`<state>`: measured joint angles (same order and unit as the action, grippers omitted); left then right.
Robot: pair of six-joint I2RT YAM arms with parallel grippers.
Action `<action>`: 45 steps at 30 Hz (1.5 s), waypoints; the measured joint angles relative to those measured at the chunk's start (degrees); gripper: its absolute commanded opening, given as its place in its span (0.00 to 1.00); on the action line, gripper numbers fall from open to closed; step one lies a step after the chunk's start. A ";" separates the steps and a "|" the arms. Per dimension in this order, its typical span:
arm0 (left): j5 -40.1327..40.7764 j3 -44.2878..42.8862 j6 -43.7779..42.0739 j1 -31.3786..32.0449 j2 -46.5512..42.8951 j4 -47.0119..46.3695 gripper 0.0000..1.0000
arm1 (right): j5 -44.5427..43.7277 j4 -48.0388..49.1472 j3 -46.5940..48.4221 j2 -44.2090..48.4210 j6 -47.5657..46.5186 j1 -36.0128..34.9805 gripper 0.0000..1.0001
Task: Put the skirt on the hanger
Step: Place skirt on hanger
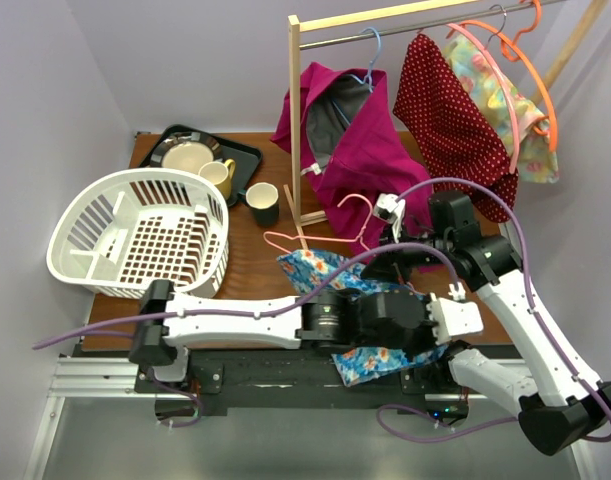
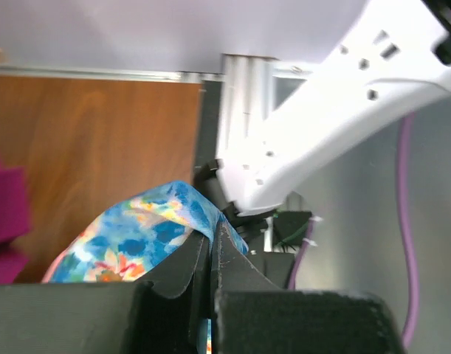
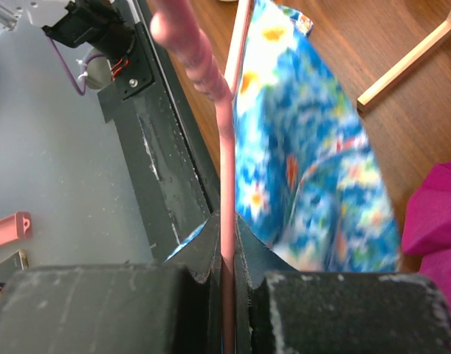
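Observation:
The blue floral skirt [image 1: 320, 268] is held up over the table's near edge, between both arms. A pink hanger [image 1: 325, 238] lies over its far side. My left gripper [image 1: 417, 342] reaches across to the right and is shut on a fold of the skirt [image 2: 136, 236], the cloth pinched at the fingertips [image 2: 210, 230]. My right gripper [image 1: 383, 262] is shut on the pink hanger's thin bar [image 3: 225, 147], which runs straight out between the jaws [image 3: 226, 221]. The skirt [image 3: 314, 147] hangs just right of the bar in that view.
A wooden clothes rack [image 1: 295, 120] stands at the back with a magenta garment [image 1: 350, 140], a red dotted garment [image 1: 450, 120] and a floral garment on hangers [image 1: 525, 90]. A white laundry basket [image 1: 140, 235], a tray of dishes [image 1: 195, 155] and a dark cup [image 1: 263, 203] are on the left.

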<state>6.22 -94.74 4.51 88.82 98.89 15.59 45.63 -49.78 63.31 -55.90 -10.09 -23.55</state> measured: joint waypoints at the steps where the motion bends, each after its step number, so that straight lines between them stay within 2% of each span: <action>1: -2.23 -1.27 -0.52 -0.11 1.46 0.17 0.05 | 0.02 -0.02 0.00 0.17 -0.02 0.00 0.00; 3: -5.51 -2.62 -0.90 -0.31 3.61 1.05 0.23 | 0.07 -0.13 0.00 0.61 -0.04 0.02 0.00; 4: -6.34 -2.69 -1.03 -0.39 4.11 1.55 0.46 | 0.09 -0.17 0.00 0.90 -0.04 0.11 0.00; 7: -7.48 -1.11 -0.46 -1.05 4.33 2.64 0.72 | 0.22 -0.17 0.00 1.49 -0.33 0.26 0.00; 9: -6.99 3.15 0.63 -1.88 2.36 1.57 0.74 | 0.22 -0.20 0.00 1.64 -0.68 0.35 0.00; 10: -6.56 5.75 0.96 -2.32 0.87 1.11 0.80 | 0.24 -0.31 0.00 1.68 -0.92 0.37 0.00; 12: -5.51 10.62 1.51 -3.08 -2.73 0.74 0.82 | 0.20 -0.72 0.00 1.88 -1.73 0.37 0.00; 13: -4.85 12.61 1.79 -3.39 -4.76 0.59 0.88 | 0.22 -1.09 0.00 2.10 -2.25 0.37 0.00; 16: -2.71 17.38 2.21 -3.85 -11.96 -0.07 0.94 | 0.20 -2.21 0.00 3.21 -3.67 0.37 0.00; 20: -0.57 22.64 3.19 -5.18 -25.00 -0.11 0.96 | 0.37 -3.80 0.00 4.98 -5.66 0.37 0.00; 21: -0.17 23.43 3.61 -6.12 -28.04 0.11 1.00 | 0.44 -4.09 0.00 5.11 -6.10 0.37 0.00; 27: 6.08 23.93 5.46 -10.99 -40.17 4.39 1.00 | 1.25 -6.73 0.00 4.79 -9.84 0.37 0.00; 30: 8.96 23.91 5.92 -12.61 -43.06 7.02 1.00 | 2.29 -8.11 0.00 3.63 -12.37 0.37 0.00; 39: 10.69 23.71 8.33 -26.93 -41.11 12.96 1.00 | 5.42 -17.46 0.24 1.40 -25.83 0.37 0.00; 41: 9.66 23.74 9.42 -31.08 -41.18 13.38 1.00 | 5.64 -19.91 0.39 1.27 -29.44 0.37 0.00; 45: 0.74 26.75 14.45 -43.15 -42.29 12.35 0.98 | 6.12 -23.87 0.44 0.76 -35.58 0.37 0.00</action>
<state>6.96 -67.99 18.96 45.67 56.60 27.94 51.75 -73.65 63.75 -55.13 -45.67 -23.18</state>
